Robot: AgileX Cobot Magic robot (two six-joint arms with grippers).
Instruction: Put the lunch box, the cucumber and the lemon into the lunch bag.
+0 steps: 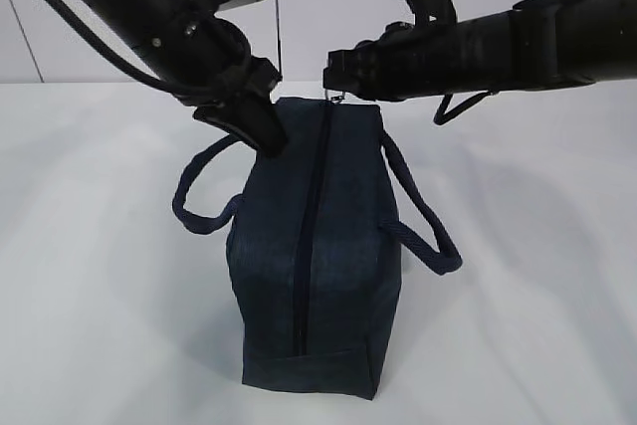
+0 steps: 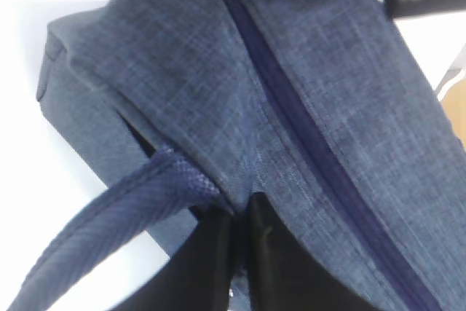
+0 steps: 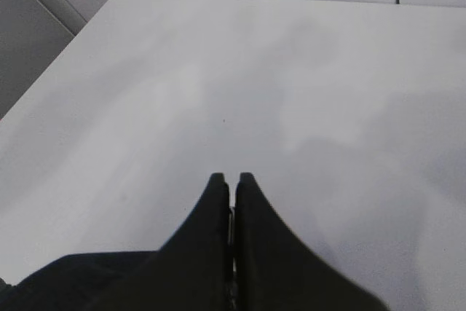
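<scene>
The white table gives wide bare room. On it stands the lunch bag, zipped; its soft navy cloth will likely sag (so take the top fabric). The left claw pinches cloth beside a handle; the right claw is closed on the zipper pull.

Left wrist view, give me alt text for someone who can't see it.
A dark navy lunch bag fills the frame, its zipper closed and running diagonally. At the bottom, the left gripper has its black fingers shut on the bag's fabric beside a loop handle, with white table showing at left.
</scene>
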